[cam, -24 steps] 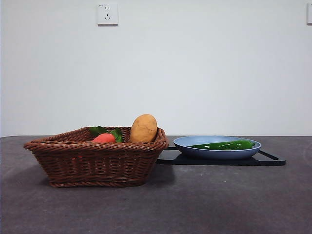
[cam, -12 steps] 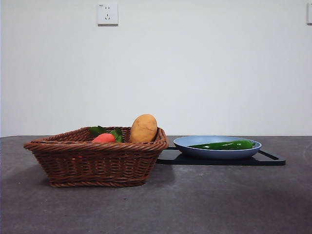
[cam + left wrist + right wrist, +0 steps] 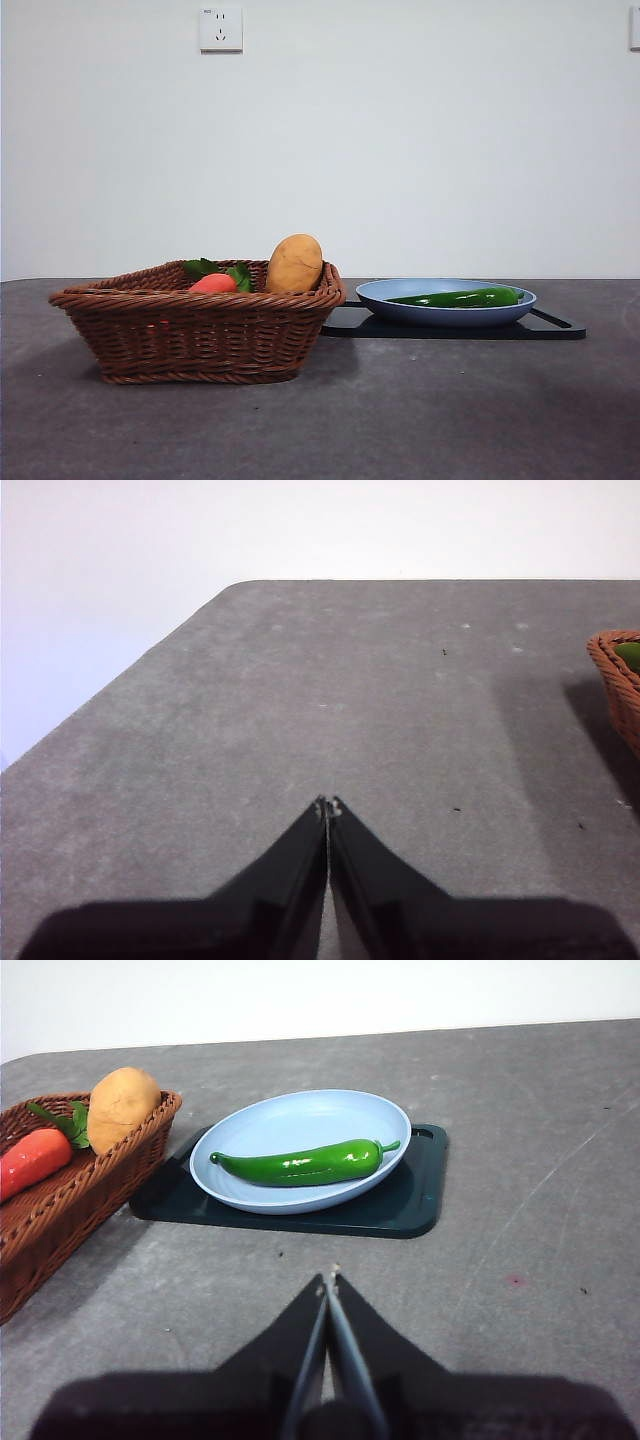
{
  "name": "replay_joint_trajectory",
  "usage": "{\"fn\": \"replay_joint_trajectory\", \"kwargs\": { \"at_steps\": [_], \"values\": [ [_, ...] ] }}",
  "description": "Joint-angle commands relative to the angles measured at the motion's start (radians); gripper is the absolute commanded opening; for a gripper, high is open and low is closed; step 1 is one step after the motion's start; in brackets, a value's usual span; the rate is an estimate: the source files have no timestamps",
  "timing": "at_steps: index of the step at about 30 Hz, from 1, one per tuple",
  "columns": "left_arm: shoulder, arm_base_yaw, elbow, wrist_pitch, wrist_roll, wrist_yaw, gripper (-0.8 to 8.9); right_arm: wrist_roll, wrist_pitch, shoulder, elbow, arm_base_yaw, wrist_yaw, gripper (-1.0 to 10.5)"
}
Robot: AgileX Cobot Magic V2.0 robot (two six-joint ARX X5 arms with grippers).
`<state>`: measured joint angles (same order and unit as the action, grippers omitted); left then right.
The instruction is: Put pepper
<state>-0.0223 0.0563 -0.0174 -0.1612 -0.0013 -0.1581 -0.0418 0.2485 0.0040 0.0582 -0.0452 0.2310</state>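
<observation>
2 grippers are closed and empty: our right gripper (image 3: 328,1282) hangs above bare table, the pepper (image 3: 300,1163) ahead of its tips in the blue plate (image 3: 250,1125); our left gripper (image 3: 327,805) waits beside the basket (image 3: 620,680).

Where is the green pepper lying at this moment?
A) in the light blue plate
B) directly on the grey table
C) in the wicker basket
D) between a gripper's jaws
A: the pepper lies in the light blue plate on the black tray, apart from the basket.
</observation>
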Motion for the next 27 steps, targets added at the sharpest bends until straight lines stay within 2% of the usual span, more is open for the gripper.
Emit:
{"fn": "replay_joint_trajectory", "kwargs": {
  "at_steps": [1, 27],
  "values": [
    [0.003, 0.003, 0.010, 0.011, -0.006, 0.003, 0.08, -0.005, -0.006, -0.005, -0.002, -0.001, -0.005, 0.1],
    [0.003, 0.003, 0.010, 0.011, -0.006, 0.003, 0.08, -0.010, 0.036, -0.004, -0.002, -0.001, -0.002, 0.1]
  ]
}}
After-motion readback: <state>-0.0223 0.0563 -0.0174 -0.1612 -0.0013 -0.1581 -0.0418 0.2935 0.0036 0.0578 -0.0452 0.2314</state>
